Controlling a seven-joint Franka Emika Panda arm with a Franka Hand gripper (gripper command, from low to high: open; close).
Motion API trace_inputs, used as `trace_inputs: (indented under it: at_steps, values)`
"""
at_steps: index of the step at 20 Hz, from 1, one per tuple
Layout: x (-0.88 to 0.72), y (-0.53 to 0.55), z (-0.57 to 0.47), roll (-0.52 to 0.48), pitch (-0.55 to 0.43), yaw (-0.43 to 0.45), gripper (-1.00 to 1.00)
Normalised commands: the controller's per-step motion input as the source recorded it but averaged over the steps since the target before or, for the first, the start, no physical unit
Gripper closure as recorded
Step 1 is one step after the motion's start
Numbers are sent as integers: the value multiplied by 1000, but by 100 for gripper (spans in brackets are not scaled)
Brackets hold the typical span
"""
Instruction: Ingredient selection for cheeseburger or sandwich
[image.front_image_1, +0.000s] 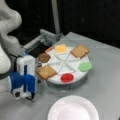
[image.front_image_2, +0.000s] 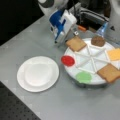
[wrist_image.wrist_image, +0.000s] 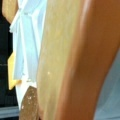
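The ingredients lie in a white round divided tray. They are two brown toast squares, a dark round patty and a yellow cheese square. My gripper is low at the tray's rim, right against the nearer toast square. That toast fills the wrist view, with the patty and cheese behind it. No cheeseburger or sandwich stack is in view.
A green lettuce-like piece and a red disc also sit in the tray. A bare white paper plate lies on the grey table. Metal fixtures stand behind the tray.
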Motion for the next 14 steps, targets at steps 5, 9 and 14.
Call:
trace_inputs:
  at_steps: [5,9,14]
  values:
    - [155,-4,38,161,44,-5,-100]
    - [159,-12,60,135,44,-8,-100]
    - [165,-20,53,113,43,-10,-100]
